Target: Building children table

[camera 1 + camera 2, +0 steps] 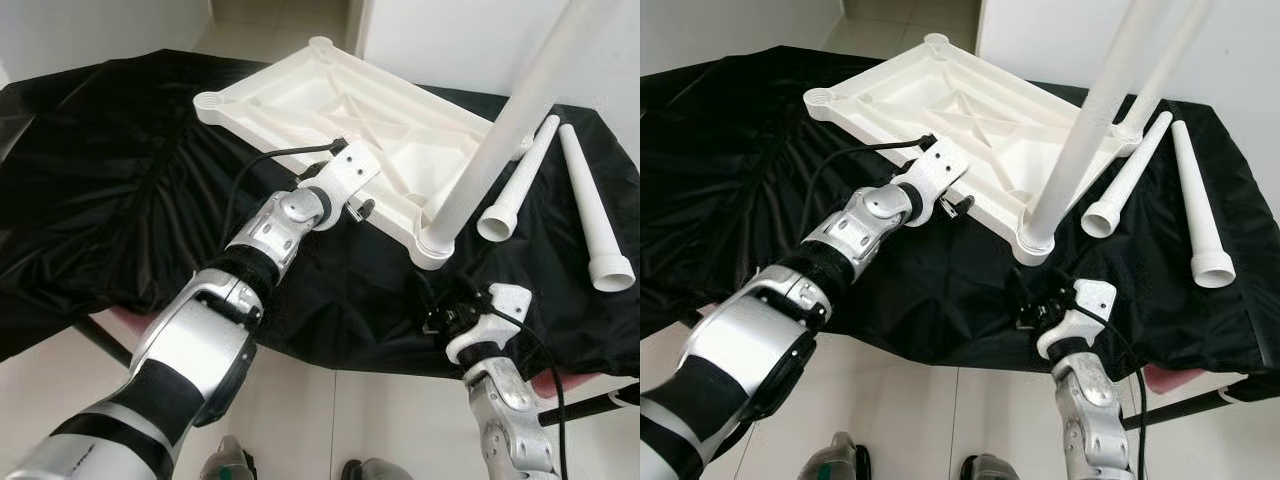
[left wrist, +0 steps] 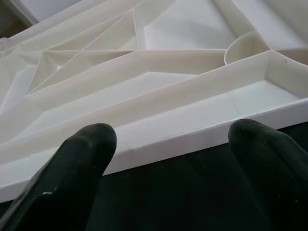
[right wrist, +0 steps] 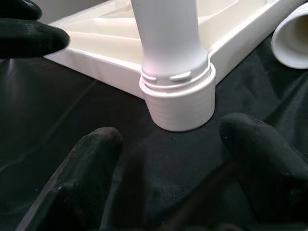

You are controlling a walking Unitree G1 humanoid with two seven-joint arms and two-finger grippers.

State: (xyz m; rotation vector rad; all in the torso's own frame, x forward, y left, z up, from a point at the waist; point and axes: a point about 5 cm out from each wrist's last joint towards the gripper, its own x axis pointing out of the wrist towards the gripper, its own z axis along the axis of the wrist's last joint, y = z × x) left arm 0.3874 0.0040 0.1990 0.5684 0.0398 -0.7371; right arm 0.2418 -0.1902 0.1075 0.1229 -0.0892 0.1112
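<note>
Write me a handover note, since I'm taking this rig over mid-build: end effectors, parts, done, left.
Left end effector: open, at the near long edge of the upside-down white tabletop, gripping nothing.
Right end effector: open, just short of the near corner socket.
Parts: tabletop lies on a black cloth; two loose legs lie beside it.
Done: two legs stand in corner sockets, the near one and the one behind it.
Left: fit both loose legs, then turn the table upright.

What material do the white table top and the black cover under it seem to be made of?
Table top: probably moulded plastic, smooth with a faint sheen; its underside shows thin ribs and round leg sockets. Black cover: apparently thin fabric, slightly glossy, wrinkled and draping over the edge.
</note>
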